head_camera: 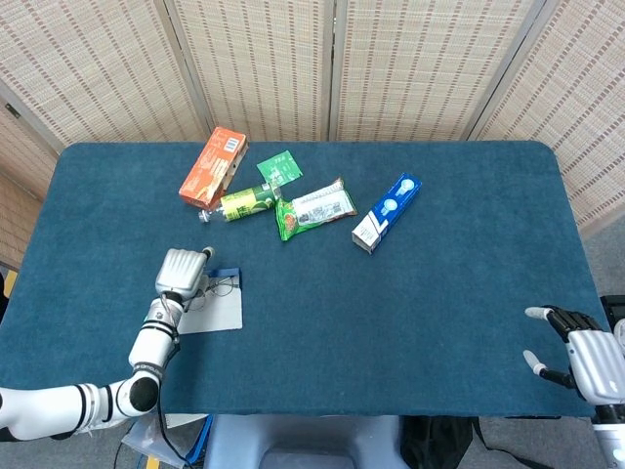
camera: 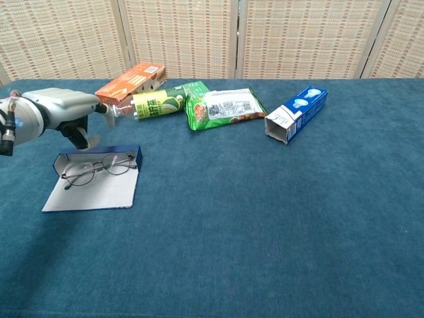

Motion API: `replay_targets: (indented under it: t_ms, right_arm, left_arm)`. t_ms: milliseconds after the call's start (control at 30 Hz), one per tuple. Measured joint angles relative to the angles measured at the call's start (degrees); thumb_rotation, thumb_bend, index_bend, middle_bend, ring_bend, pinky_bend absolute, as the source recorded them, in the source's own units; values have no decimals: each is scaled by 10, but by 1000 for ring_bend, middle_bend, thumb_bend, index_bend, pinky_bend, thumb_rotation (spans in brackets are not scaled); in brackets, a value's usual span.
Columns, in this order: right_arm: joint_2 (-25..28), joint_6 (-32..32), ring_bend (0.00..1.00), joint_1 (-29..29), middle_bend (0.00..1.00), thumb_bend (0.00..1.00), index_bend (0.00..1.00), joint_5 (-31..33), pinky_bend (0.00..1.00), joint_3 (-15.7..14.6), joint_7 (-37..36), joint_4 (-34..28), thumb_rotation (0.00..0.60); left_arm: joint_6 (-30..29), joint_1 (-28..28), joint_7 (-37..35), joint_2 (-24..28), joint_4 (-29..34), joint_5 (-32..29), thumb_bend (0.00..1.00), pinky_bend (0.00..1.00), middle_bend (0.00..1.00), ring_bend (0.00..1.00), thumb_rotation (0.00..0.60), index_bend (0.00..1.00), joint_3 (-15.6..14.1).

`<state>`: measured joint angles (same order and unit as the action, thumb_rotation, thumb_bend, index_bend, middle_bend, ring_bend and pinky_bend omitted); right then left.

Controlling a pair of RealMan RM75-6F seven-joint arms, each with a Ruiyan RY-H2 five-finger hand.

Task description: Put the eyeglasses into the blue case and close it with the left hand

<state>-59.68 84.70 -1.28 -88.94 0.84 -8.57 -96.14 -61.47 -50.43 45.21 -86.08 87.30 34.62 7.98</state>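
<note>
The eyeglasses [camera: 97, 167], thin-wired, light and probably fragile, lie on the open blue case [camera: 93, 187] at the bench's left, below the empty left hand [camera: 69, 114], fingers apart; better handled by the case's stiff flap.

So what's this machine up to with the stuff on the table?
It is meant to pack a pair of eyeglasses into a blue case and close it. Right now the glasses lie in the open case, whose flap is flat on the table. The robot's left hand hovers just above and behind the case, holding nothing. Its right hand waits, fingers apart, at the table's near right corner. Snack packets and boxes sit untouched farther back.
</note>
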Motion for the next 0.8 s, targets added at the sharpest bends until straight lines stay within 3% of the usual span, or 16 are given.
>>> replay_targets:
  t_ms: [100,300,500,800]
  right_arm:
    - [0,-1,299,-1,293,233,295,0,263,1,0,1,600]
    - [1,-3,299,-3,293,233,295,0,263,0,1,0,600]
    - [1,-4,299,-4,293,231,295,1,263,0,1,-1,600]
    - [0,-7,299,-7,293,228,294,3,263,0,4,-2,600]
  left_arm:
    - [-12,14,-16,16,23,47,232,1000,1000,1000,600,77,-15]
    - [-30,44,-35,29,46,117,220,1000,1000,1000,600,27,-53]
    - [-28,60,-32,21,34,136,220,1000,1000,1000,600,5,-76]
    - [-20,74,-28,2,9,141,193,1000,1000,1000,600,0,-81]
